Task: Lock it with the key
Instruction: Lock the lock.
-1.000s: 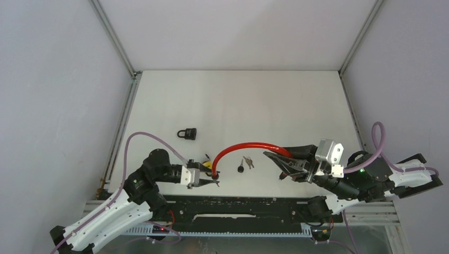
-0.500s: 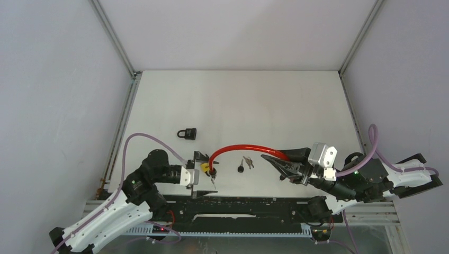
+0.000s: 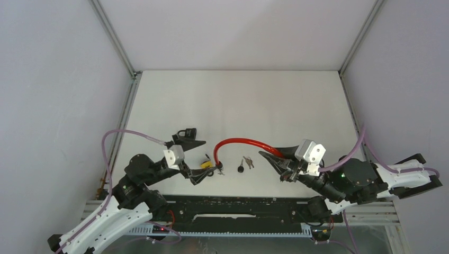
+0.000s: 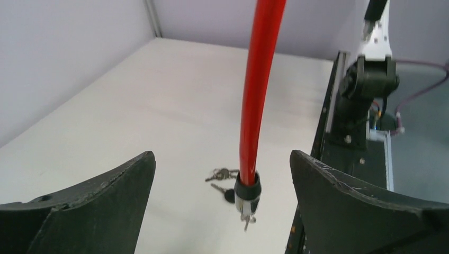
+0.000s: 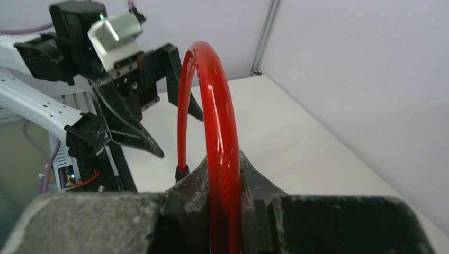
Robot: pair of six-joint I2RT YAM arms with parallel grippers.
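L hand point(image 4: 222, 157), white tbl point(image 3: 238, 100), grey walls point(image 3: 238, 32)

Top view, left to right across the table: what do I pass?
Padlock → cable end → keys → right hand, shut on the cable. The open left hand spans from padlock to cable end, so it's left unplaced.

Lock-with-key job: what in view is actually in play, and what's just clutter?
In play:
- red cable lock
- what looks like a key at its free end
- right hand, shut on the cable
- left hand, open

Lying about:
- black padlock
- loose keys
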